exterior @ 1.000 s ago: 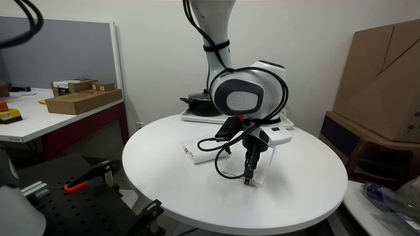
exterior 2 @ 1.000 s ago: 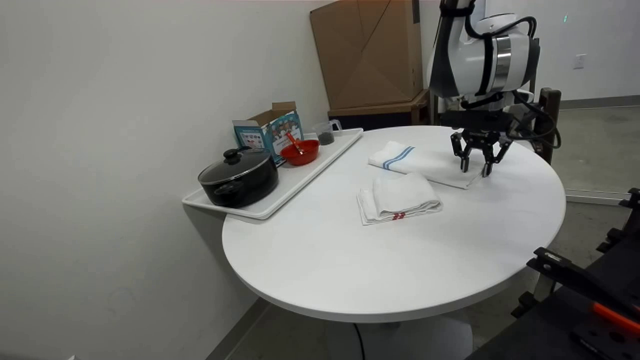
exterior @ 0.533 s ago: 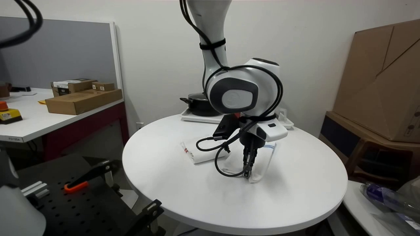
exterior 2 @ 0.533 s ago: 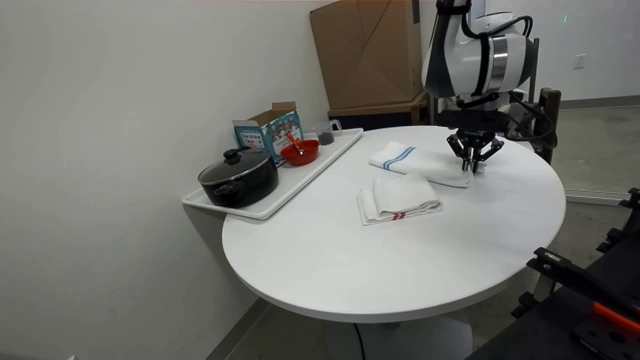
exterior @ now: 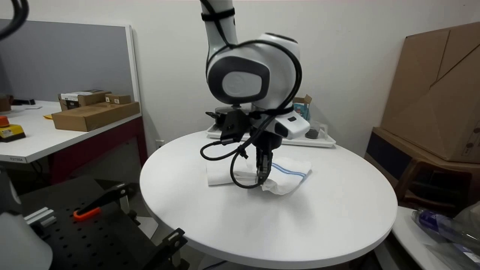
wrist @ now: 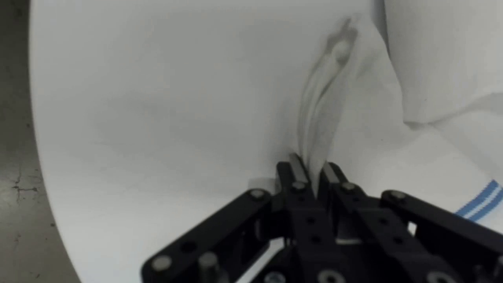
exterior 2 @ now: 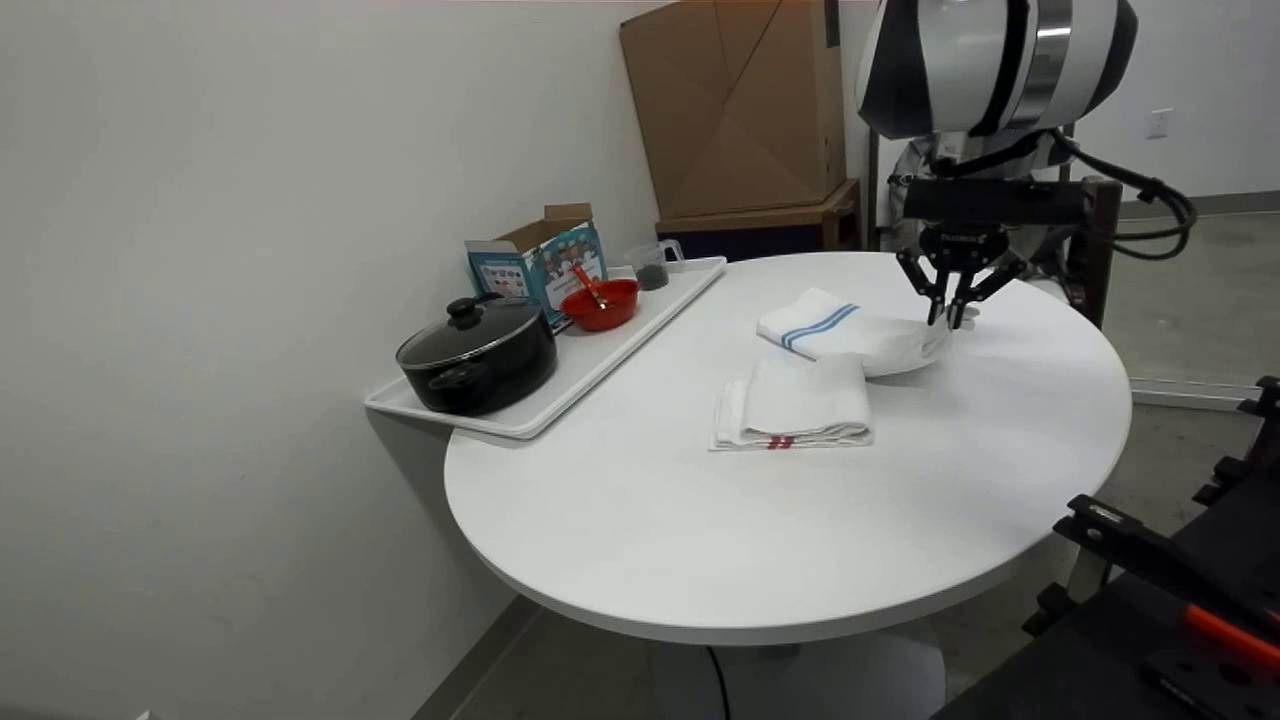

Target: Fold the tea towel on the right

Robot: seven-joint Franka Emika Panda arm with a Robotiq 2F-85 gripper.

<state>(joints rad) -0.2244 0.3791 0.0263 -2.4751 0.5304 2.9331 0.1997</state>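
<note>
the fingers (wrist: 298,172), nearly together, pinch a bunched end of the blue-striped tea towel (exterior 2: 875,342), toward the far right edge of the table (exterior 2: 650,540) in an exterior view, maybe touching the red-marked towel (exterior 2: 808,398).

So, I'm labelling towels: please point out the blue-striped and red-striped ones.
Blue-striped tea towel (exterior 2: 878,340), in an exterior view: white middle.
Red-striped tea towel (exterior 2: 806,398), in an exterior view: folded top.

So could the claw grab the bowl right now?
Probably not yet: the claw pinches the blue-striped towel, and the bowl sits well away on the tray.
</note>
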